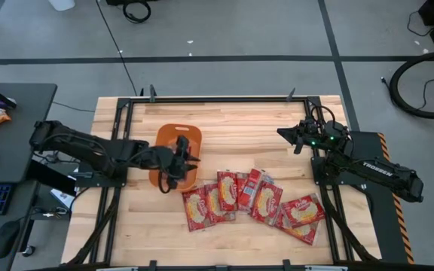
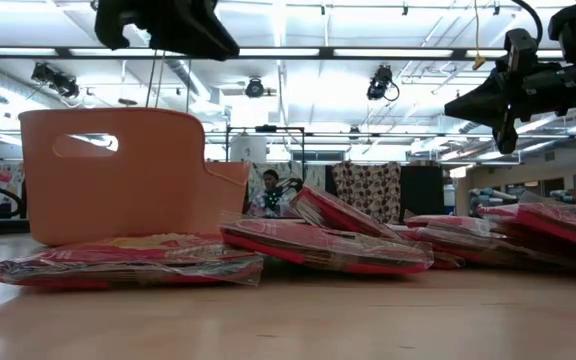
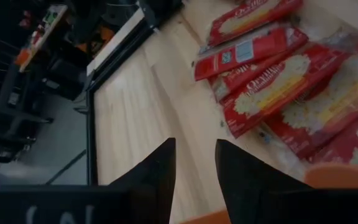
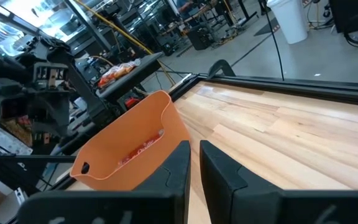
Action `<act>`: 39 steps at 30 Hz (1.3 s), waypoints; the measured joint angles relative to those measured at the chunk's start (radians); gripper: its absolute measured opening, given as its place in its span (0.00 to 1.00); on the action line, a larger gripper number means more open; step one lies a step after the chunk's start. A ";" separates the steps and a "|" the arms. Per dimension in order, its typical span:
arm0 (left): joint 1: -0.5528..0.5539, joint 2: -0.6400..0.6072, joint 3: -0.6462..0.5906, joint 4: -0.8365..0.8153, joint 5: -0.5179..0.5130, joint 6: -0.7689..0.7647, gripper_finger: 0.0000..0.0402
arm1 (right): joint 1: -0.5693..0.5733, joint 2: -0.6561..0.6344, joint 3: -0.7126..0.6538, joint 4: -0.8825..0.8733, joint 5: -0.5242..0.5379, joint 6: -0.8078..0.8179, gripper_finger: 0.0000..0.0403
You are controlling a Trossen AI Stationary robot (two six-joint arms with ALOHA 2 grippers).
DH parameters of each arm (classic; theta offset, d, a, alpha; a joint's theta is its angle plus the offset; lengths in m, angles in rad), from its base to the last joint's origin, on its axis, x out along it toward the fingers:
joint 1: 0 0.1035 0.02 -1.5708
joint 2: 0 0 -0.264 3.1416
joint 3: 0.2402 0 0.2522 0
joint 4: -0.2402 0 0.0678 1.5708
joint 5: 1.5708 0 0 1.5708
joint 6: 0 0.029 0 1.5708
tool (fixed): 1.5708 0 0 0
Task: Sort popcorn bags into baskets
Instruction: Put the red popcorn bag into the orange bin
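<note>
Several red popcorn bags [image 1: 255,199] lie flat and overlapping on the wooden table, right of the orange basket [image 1: 178,154]. In the low view the nearest bag [image 2: 128,262] lies in front of the basket [image 2: 118,175]. The right wrist view shows one red packet [image 4: 138,152] inside the basket [image 4: 129,149]. My left gripper [image 1: 178,164] hangs open and empty above the basket's near end; past it the left wrist view shows the bags [image 3: 278,81]. My right gripper [image 1: 283,134] waits shut above the table's far right part, pointing toward the basket.
Bare wood spans the table between the basket and my right gripper [image 4: 194,163], and along the near edge [image 1: 142,241]. A black frame [image 1: 217,98] borders the table. A desk [image 1: 6,113] with an orange-and-white packet stands off the table's left side.
</note>
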 joint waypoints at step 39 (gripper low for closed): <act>-0.128 0.747 0.643 -0.502 -0.075 -0.146 0.30 | 0.000 0.000 0.000 0.018 0.000 0.000 0.10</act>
